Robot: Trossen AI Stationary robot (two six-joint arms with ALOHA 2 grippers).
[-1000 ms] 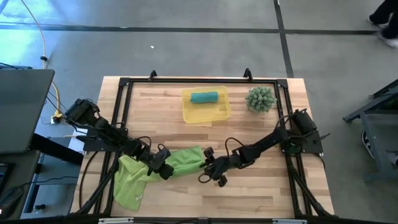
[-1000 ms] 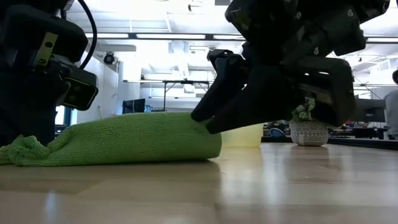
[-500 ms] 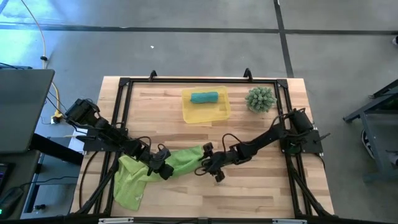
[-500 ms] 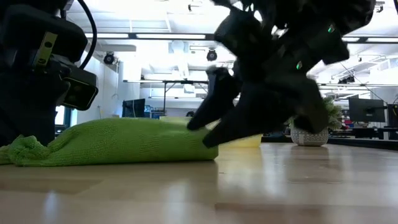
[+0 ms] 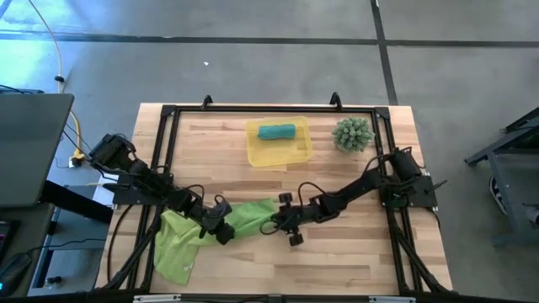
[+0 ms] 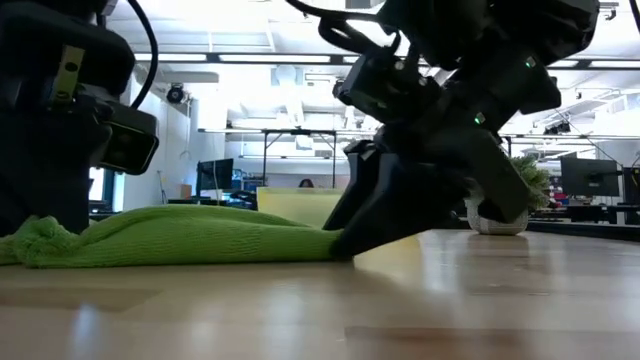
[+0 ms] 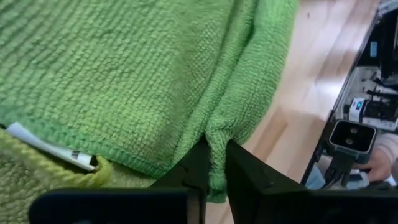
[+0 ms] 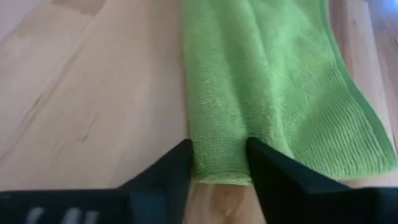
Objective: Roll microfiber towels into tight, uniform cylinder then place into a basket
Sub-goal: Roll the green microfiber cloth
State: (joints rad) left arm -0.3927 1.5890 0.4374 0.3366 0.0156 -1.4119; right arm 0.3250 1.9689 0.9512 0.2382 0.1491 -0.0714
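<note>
A lime-green towel (image 5: 240, 217) lies partly rolled on the wooden table, stretched between my two grippers. My left gripper (image 5: 217, 227) is shut on its left part and my right gripper (image 5: 275, 222) is closing on its right end. A second lime-green towel (image 5: 174, 252) lies crumpled on the table by the left arm. A teal towel roll (image 5: 276, 131) rests inside the yellow basket (image 5: 295, 153) at the far middle. My left gripper pinches a raised fold of the lime-green towel (image 7: 216, 134) between its two fingers, slanting down onto it from the table's left. The rest of the cloth lies slack on the table. My right gripper has the towel's rolled fold (image 8: 217, 146) between its two fingers (image 8: 177, 165), at the towel's right end. It slants down from the table's right, fingers along the fold. The towel rests on the table.
A spiky green plant in a pot (image 5: 353, 133) stands at the far right. A black frame (image 5: 168, 114) runs around the tabletop. Bare wood lies along the near edge (image 5: 320, 269) and between the basket and the towel.
My right gripper has gone down and toward the table's far side, rolling its wrist, and now has the towel's right end between its fingers. That end, a thick bulge a second ago, now lies flatter on the table. The towel's left part has stayed.
</note>
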